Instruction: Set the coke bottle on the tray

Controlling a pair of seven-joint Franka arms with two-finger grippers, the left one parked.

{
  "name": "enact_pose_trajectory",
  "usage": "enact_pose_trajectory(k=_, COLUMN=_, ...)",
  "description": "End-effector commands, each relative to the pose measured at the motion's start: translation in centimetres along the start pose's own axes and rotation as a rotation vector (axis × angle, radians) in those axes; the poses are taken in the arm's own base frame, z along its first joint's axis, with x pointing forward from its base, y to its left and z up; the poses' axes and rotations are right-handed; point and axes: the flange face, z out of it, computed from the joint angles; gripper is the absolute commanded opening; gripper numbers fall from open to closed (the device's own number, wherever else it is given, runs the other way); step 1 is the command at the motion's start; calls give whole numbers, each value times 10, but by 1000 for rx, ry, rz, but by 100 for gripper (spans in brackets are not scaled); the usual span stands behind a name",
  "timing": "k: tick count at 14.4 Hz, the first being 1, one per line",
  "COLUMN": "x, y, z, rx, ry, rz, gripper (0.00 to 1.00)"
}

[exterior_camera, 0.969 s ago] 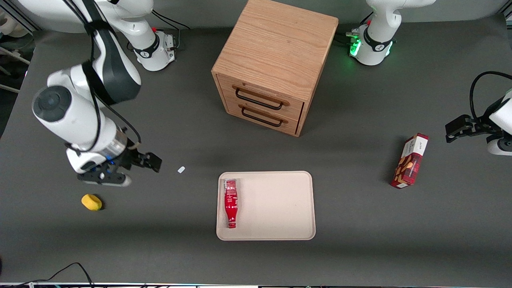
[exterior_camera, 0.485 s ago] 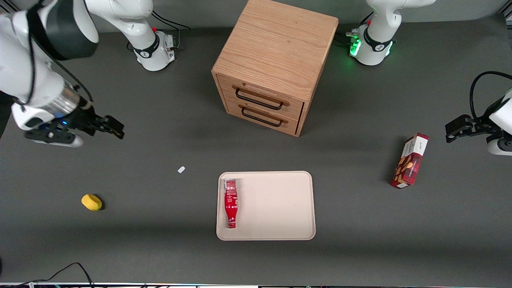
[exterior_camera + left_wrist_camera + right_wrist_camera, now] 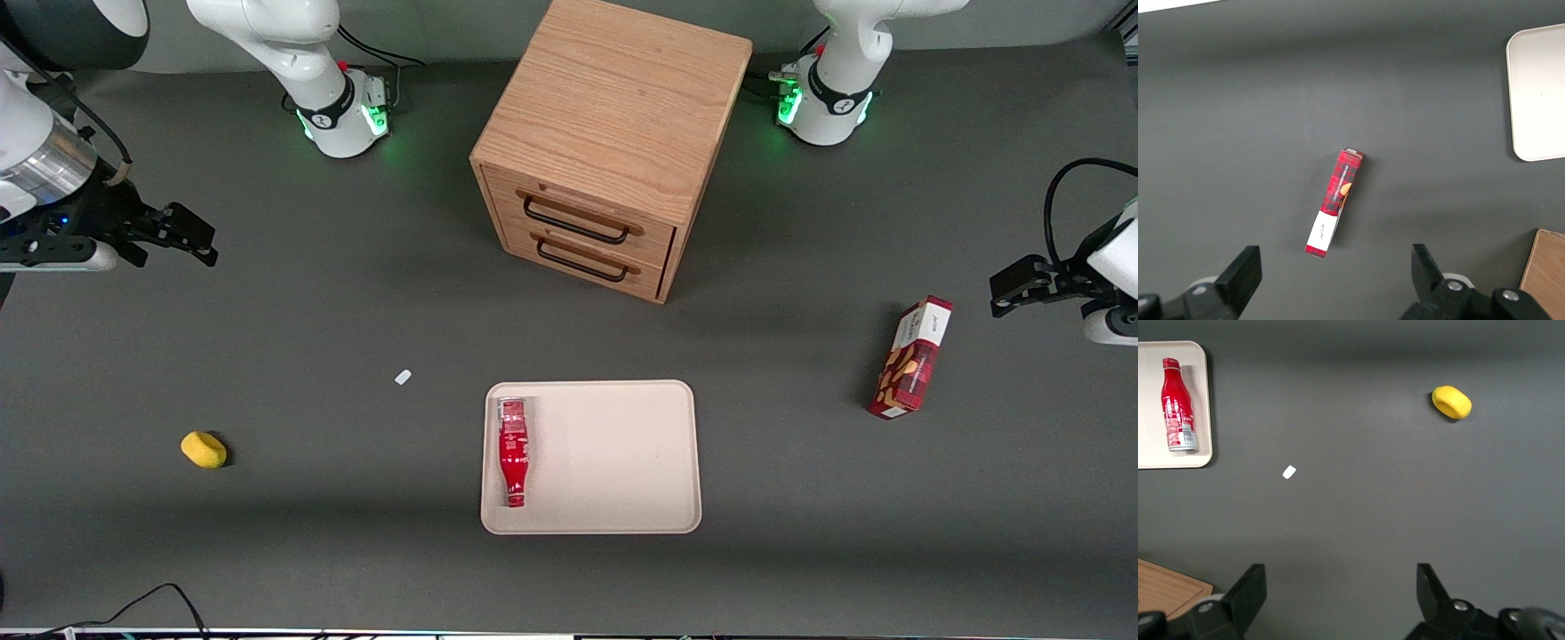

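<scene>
The red coke bottle [image 3: 513, 452] lies flat on the cream-beige tray [image 3: 622, 462], along the tray's edge toward the working arm's end, cap pointing at the front camera. It also shows in the right wrist view [image 3: 1177, 405] on the tray's corner [image 3: 1151, 450]. My gripper [image 3: 182, 236] is open and empty, held high above the table at the working arm's end, well away from the tray. In the right wrist view its fingertips [image 3: 1250, 587] stand wide apart over bare table, midway point [image 3: 1338, 583].
A wooden two-drawer cabinet [image 3: 605, 142] stands farther from the camera than the tray. A yellow lemon-like object [image 3: 204, 449] and a small white scrap [image 3: 403, 377] lie toward the working arm's end. A red snack box [image 3: 911, 357] lies toward the parked arm's end.
My gripper has moved away from the tray and the yellow object, rising toward the working arm's end of the table. The bottle and tray have not moved.
</scene>
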Motion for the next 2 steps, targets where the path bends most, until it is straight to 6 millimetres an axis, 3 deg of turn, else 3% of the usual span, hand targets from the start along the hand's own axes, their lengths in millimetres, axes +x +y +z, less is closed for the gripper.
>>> enact_pose_trajectory(k=1, x=11, y=3, z=-7, rx=22, ry=-15, rz=-26, gripper=100)
enact_pose_trajectory(k=2, x=12, y=3, z=-4, rx=22, ry=-20, rz=-24, gripper=100)
